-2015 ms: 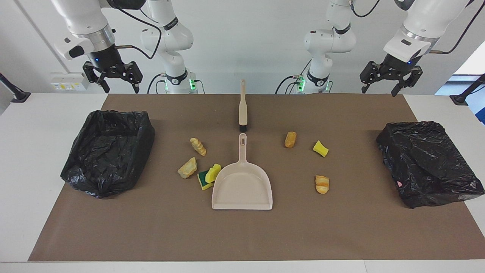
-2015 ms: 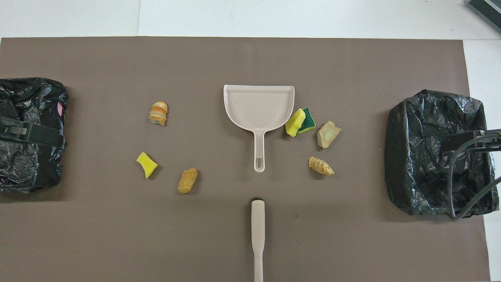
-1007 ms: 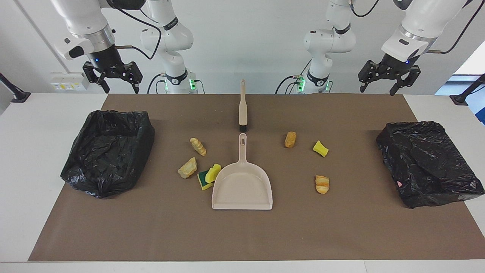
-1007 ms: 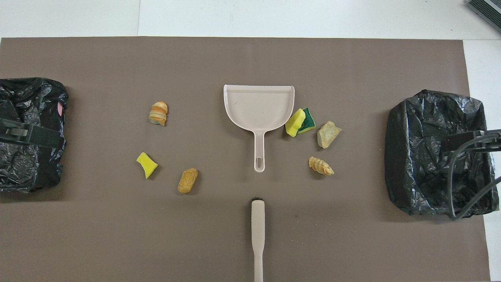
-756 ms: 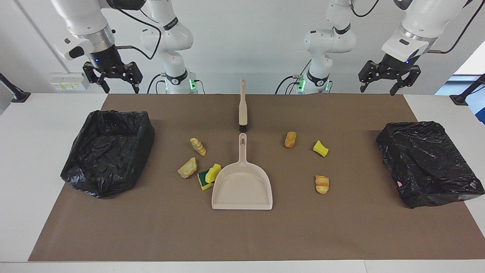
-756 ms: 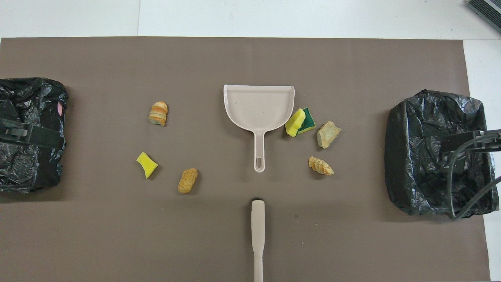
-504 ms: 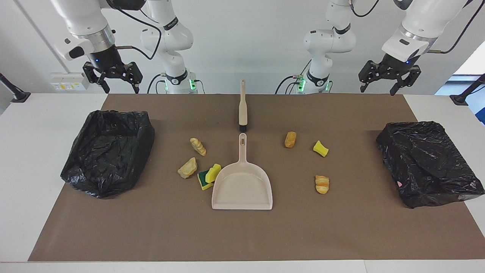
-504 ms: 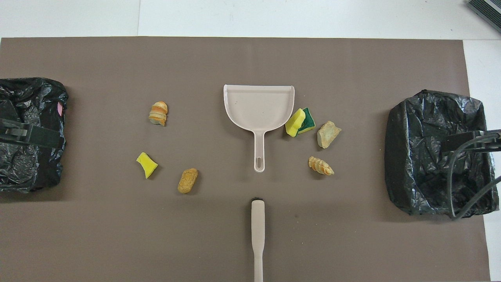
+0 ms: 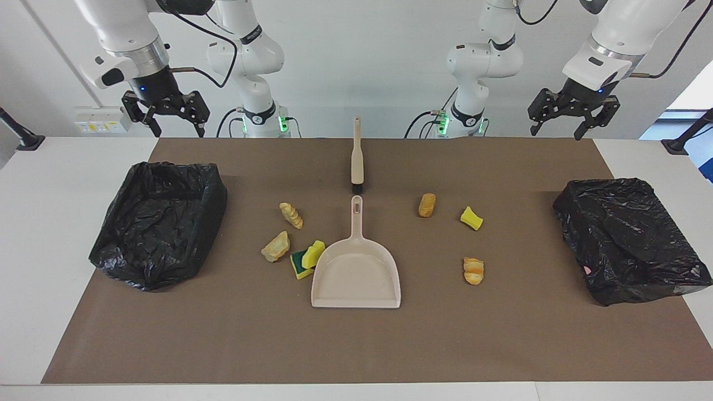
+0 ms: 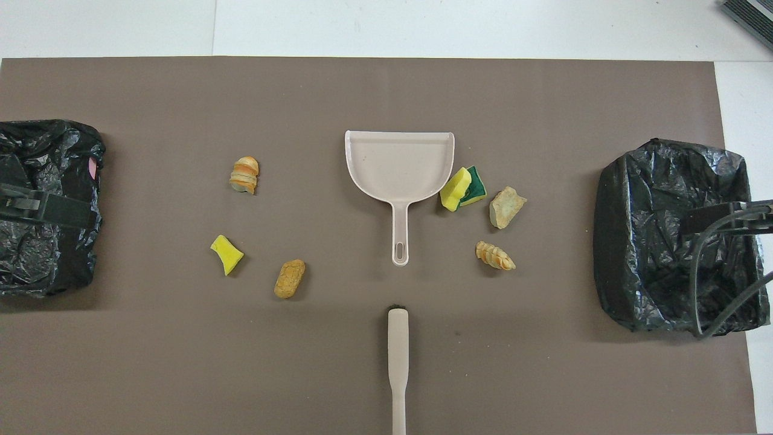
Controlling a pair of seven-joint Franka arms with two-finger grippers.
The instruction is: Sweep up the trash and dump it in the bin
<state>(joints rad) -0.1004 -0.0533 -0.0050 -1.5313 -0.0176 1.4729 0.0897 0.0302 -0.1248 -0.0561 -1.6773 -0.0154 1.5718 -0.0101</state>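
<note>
Nothing of the job had been done, judging by how things lay. The left pincer (image 9: 570, 129) hung wide and empty high in the air over the bin on its own side, and the right pincer (image 9: 166, 127) hung the same way, wide and empty, over the bin on its side.

All the trash sat well apart from both pincers, on the brown mat (image 9: 356, 345) around the dustpan (image 9: 356, 278). On the left pincer's side lay three pieces: an orange-brown chunk (image 9: 426, 205), a yellow sponge bit (image 9: 471, 218) and a striped bread-like piece (image 9: 473, 270). On the right pincer's side lay three more: a ridged tan piece (image 9: 292, 215), a pale chunk (image 9: 276, 247) and a yellow-green sponge (image 9: 307, 258) touching the dustpan's wall.

The brush (image 9: 356, 157) lay untouched between the two pincers, in line with the dustpan's handle. A bin lined in black (image 9: 159, 223) stood below the right pincer, another (image 9: 629, 236) below the left. What remained was everything: taking up brush and pan, sweeping in six pieces, and dumping them.
</note>
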